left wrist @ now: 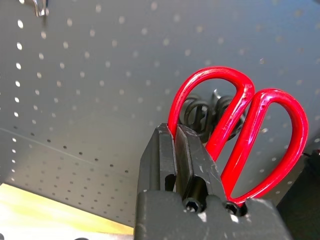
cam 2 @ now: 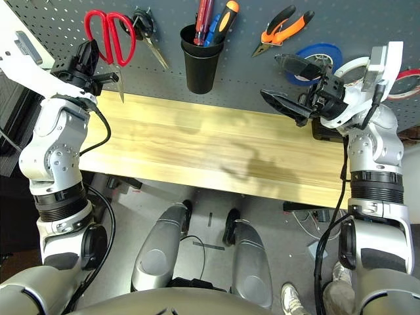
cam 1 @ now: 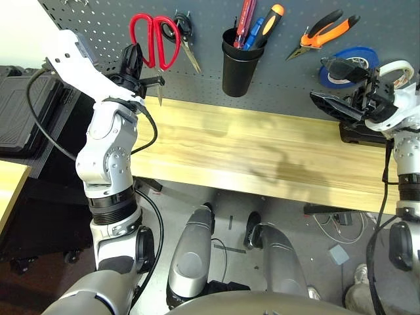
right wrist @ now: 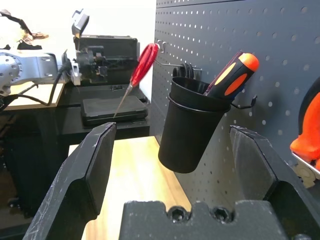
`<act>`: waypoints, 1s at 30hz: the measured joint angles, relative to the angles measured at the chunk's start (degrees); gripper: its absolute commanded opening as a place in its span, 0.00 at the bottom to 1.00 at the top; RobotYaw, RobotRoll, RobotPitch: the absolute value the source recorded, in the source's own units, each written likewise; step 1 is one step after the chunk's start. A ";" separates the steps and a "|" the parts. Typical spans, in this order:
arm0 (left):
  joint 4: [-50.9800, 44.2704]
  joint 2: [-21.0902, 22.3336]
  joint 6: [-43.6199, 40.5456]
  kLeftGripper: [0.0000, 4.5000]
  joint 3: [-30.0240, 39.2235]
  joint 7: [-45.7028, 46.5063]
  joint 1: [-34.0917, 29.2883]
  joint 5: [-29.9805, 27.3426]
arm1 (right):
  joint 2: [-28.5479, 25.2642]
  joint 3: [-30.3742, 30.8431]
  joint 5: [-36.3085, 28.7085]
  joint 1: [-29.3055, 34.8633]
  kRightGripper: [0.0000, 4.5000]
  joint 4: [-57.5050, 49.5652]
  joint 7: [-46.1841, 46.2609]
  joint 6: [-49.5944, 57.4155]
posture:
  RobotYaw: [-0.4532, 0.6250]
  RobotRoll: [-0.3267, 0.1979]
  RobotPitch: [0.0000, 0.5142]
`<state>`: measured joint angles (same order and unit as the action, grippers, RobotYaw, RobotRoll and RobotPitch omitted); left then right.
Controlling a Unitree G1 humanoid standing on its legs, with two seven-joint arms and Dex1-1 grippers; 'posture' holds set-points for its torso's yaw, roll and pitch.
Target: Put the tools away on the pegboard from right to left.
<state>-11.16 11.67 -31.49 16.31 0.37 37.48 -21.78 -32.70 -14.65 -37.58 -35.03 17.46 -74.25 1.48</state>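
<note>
- Left gripper: fingers clamped on one handle loop of the red-handled scissors. The loop grip leaves the other loop free and the blades pointing down, toward 6 o'clock, an orientation suited to hanging.
- Task item location: the scissors are in front of the pegboard, at 10 o'clock from the black cup. A hook beside them already bears the black-handled scissors.
- Right gripper: fingers wide apart, nothing between them; located at 5 o'clock from the orange-and-black pliers.
- Stored items: the slim red-handled screwdriver stands in the cup, handle up for easy withdrawal. The pliers hang at 2 o'clock from the cup, grips spread. The red tape ring is at 3 o'clock, beyond the blue tape roll.
- Current step, as judged: hanging the scissors, probably the last of the set. A metal hook offers a likely seat; align the free loop before release.
- Caution: the black-handled scissors hang just beside; the loops could snag.
- Materials: smooth, glossy red handles; tapered, smooth-walled cup; perforated dark grey panel; pale wood-grain surface below, toward 6 o'clock.
</note>
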 measured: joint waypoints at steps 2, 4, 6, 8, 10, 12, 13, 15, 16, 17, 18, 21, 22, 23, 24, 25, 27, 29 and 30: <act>2.62 0.22 1.41 0.00 -0.55 -0.50 0.93 0.66 | 0.48 0.08 0.07 -0.09 1.00 0.00 0.24 -0.11 | 0.70 0.62 0.49; 6.10 0.26 2.96 0.00 -0.94 -0.93 2.24 1.44 | 0.76 0.11 0.09 -0.18 1.00 -0.01 0.46 -0.24 | 0.70 0.62 0.49; 10.39 0.35 4.75 0.00 -1.20 -1.55 3.82 1.98 | 1.23 0.19 0.10 -0.20 1.00 -0.10 0.66 -0.39 | 0.70 0.62 0.49; 13.87 0.36 6.52 0.00 -1.66 -2.31 5.15 2.52 | 1.62 0.23 0.11 -0.17 1.00 -0.34 0.93 -0.47 | 0.70 0.62 0.49; 17.42 0.57 8.63 0.00 -2.48 -3.46 7.04 3.54 | 2.10 0.36 0.13 -0.15 1.00 -0.82 1.32 -0.51 | 0.68 0.62 0.48; 19.63 0.72 10.30 0.00 -3.21 -4.38 7.96 4.17 | 2.39 0.38 0.25 0.05 1.00 -1.61 1.55 -0.58 | 0.68 0.62 0.48; 20.95 0.92 11.32 0.15 -3.65 -4.79 8.25 4.79 | 2.55 0.38 0.32 0.20 1.00 -1.78 1.73 -0.64 | 0.68 0.62 0.48; 22.85 1.07 12.12 0.31 -5.11 -5.78 8.22 6.31 | 3.38 0.40 0.53 0.67 1.00 -2.09 2.30 -0.78 | 0.68 0.62 0.47; 23.48 1.06 12.39 0.40 -5.88 -6.17 7.93 6.87 | 3.89 0.49 0.61 0.87 1.00 -2.28 2.51 -0.86 | 0.68 0.62 0.47; 23.55 1.06 12.90 0.47 -6.72 -6.69 7.22 7.56 | 4.39 0.57 0.68 1.23 1.00 -2.66 2.69 -1.06 | 0.68 0.62 0.47; 23.56 0.96 13.31 0.57 -7.52 -7.18 6.41 8.08 | 4.68 0.64 0.76 1.71 1.00 -3.08 2.95 -1.35 | 0.68 0.62 0.47; 23.58 1.10 14.27 0.82 -8.40 -7.94 3.64 9.13 | 5.82 0.68 1.59 2.72 1.00 -3.63 4.13 -2.55 | 0.68 0.62 0.47; 23.54 1.15 14.63 0.92 -8.57 -8.25 2.59 9.48 | 6.36 0.71 2.20 3.04 1.00 -3.65 4.63 -3.17 | 0.68 0.62 0.47; 23.48 1.30 14.97 1.00 -8.84 -8.68 1.39 9.84 | 6.91 0.81 2.78 3.43 1.00 -3.65 5.34 -3.98 | 0.69 0.62 0.47; 23.44 1.47 15.15 1.00 -9.13 -9.01 0.35 10.16 | 7.25 0.86 3.29 3.87 1.00 -3.63 5.92 -4.62 | 0.69 0.62 0.47; 23.34 1.91 15.65 1.00 -9.54 -9.41 -1.05 10.67 | 7.92 0.89 4.11 4.36 1.00 -3.58 6.86 -5.54 | 0.69 0.62 0.47; 23.29 2.48 16.68 1.00 -9.74 -9.96 -3.55 11.45 | 9.01 1.01 5.96 5.34 1.00 -3.30 9.45 -7.18 | 0.69 0.62 0.47; 23.22 3.02 17.96 1.00 -9.89 -10.32 -5.66 12.30 | 10.18 0.98 8.18 6.39 1.00 -2.89 13.78 -8.38 | 0.69 0.62 0.46; 23.21 3.23 18.97 1.00 -9.91 -10.50 -7.02 12.76 | 11.11 0.79 9.71 7.07 1.00 -2.51 17.26 -8.85 | 0.69 0.62 0.46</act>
<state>12.05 14.90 -12.52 6.40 -10.13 30.46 -9.03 -21.59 -13.86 -27.86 -27.96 14.96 -56.98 -7.37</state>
